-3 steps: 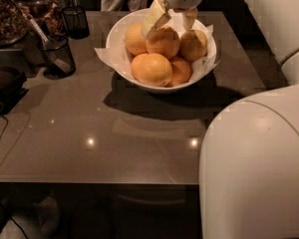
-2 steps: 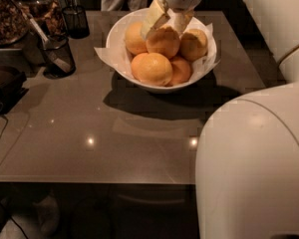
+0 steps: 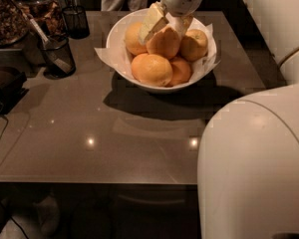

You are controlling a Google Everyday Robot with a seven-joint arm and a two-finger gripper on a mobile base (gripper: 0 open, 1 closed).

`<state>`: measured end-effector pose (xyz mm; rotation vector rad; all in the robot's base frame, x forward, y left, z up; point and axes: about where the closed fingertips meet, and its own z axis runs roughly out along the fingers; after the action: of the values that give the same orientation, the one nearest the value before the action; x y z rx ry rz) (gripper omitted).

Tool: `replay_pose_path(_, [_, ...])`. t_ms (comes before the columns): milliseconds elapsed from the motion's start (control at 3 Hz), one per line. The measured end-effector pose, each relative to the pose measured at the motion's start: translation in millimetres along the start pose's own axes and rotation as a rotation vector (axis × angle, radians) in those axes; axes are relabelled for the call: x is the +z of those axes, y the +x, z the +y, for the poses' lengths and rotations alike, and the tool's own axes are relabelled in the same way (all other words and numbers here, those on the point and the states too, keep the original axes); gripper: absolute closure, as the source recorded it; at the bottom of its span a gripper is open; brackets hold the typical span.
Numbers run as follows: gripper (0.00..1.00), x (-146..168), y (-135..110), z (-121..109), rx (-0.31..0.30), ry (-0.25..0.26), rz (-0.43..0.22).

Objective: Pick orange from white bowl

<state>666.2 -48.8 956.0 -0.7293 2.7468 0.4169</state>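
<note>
The white two-finger hand (image 3: 163, 33) hangs over the far half of the wide glossy white bowl (image 3: 159, 87), fingers spread.

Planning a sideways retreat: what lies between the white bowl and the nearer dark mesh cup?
Camera view: only bare tabletop between white bowl and mesh cup. The hand is over the bowl, at the orange.
</note>
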Motion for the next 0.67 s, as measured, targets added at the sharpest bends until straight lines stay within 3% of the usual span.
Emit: replay_pose_path(667, [0.31,3.4,-1.1,-2.6,0.001,-0.011,0.013])
